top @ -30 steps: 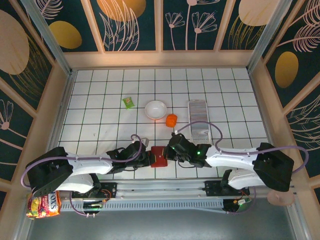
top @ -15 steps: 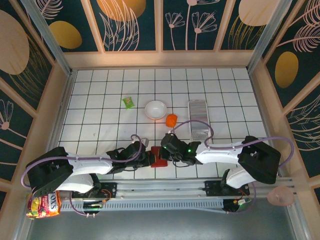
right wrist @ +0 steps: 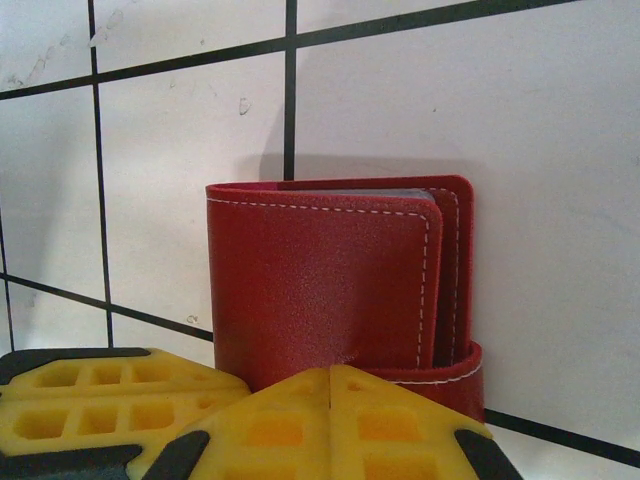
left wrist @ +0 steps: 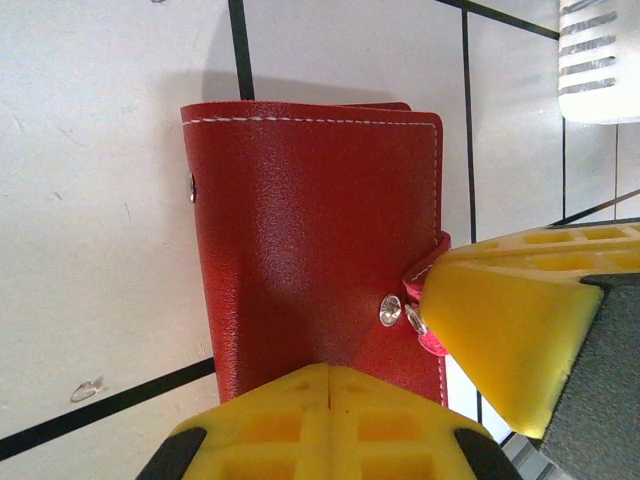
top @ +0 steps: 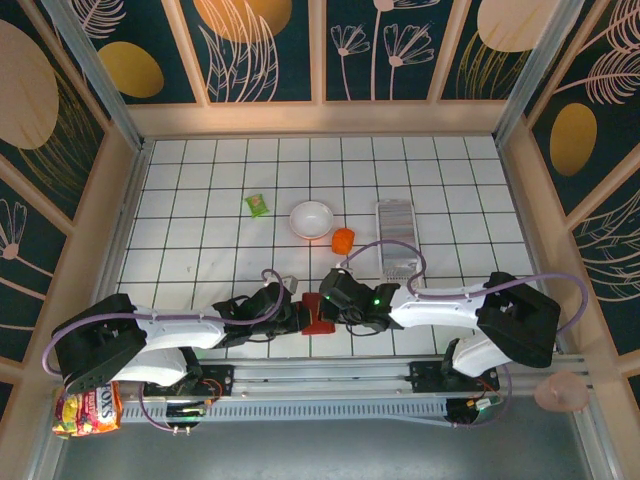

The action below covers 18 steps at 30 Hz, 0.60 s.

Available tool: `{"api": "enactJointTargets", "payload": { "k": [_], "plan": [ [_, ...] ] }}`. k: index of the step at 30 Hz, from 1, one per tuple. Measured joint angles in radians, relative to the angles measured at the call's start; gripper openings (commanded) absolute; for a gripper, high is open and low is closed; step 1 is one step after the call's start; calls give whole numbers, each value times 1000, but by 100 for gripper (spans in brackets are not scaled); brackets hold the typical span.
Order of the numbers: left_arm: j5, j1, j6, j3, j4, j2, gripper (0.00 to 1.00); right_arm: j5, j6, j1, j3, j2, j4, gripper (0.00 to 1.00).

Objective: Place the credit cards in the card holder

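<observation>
Evidently the holder [top: 318, 312] is braced by the clenched left gripper [left wrist: 328, 370]. Its tab [left wrist: 428, 260] is prodded by the clenched right gripper [right wrist: 330, 372], likely for unsnapping.

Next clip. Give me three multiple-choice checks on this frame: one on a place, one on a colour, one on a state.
1. Where on the table does the wallet lie?
A far edge
B near edge, between the left gripper and the right gripper
C far-left corner

2. What colour is the small packet left of the bowl?
A green
B blue
C black

3. How is the wallet?
A spread open flat
B folded, covers together
C rolled up

Key: 1 B, the top view shows it between both arms' tips near their bases. 2 A, it is bright green. 3 B, both wrist views show the red covers stacked.
</observation>
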Motion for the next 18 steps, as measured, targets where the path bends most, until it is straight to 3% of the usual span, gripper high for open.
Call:
{"api": "enactJointTargets", "payload": {
  "k": [18],
  "plan": [
    [0,0,0,-2,3,2,0,18,38,5,-20,15,72,0]
  ]
}}
